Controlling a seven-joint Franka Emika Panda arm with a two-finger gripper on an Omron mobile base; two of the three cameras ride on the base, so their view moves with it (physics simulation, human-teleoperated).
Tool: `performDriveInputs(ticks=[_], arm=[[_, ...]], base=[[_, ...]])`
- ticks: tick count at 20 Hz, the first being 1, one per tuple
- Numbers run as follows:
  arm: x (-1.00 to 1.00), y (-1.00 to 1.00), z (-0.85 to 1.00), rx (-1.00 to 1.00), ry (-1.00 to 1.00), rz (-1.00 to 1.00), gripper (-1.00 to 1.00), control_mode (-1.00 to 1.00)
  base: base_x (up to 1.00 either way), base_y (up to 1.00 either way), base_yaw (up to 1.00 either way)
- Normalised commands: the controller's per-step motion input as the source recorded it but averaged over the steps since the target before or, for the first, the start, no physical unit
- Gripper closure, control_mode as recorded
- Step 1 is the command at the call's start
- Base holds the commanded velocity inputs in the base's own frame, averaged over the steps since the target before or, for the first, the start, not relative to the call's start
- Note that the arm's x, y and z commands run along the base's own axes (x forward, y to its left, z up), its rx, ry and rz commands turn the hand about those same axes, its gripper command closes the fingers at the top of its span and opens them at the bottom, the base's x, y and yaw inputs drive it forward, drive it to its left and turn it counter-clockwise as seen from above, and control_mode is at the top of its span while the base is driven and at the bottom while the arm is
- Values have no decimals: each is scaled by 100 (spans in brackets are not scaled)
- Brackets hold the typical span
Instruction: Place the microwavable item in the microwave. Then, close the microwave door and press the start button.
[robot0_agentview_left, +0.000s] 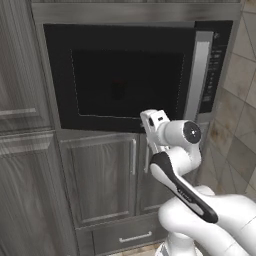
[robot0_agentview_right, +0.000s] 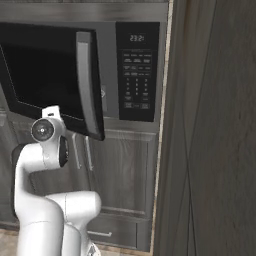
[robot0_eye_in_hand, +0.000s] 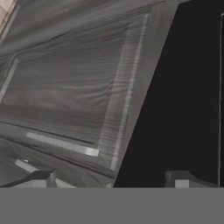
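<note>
Below the appliance you see grey wooden cabinet doors (robot0_agentview_left: 102, 175), each panelled, with slim silver bar handles (robot0_agentview_left: 133, 156) standing upright near their meeting edges. Under them sits a drawer (robot0_agentview_left: 131, 236) with a short horizontal silver pull. To your left a tall grey cabinet (robot0_agentview_left: 20, 150) runs up the side. To your right a beige tiled wall (robot0_agentview_left: 240, 120) shows, and from the other side a broad dark wooden panel (robot0_agentview_right: 210, 130) rises beside it.

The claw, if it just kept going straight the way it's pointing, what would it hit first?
Probably the grey cabinet door under the microwave door. In the hand view, the open claw aims at the seam where the two meet, leaning toward the cabinet side. Depth is unclear, so it could catch the microwave door's lower edge instead.
</note>
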Motion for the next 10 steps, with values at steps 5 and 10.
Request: performDriveInputs(ticks=[5, 10], arm=[[37, -3, 9, 0, 5, 1, -100, -100], [50, -2, 6, 0, 13, 4, -100, -100]], base=[[0, 0, 0], [0, 0, 0]])
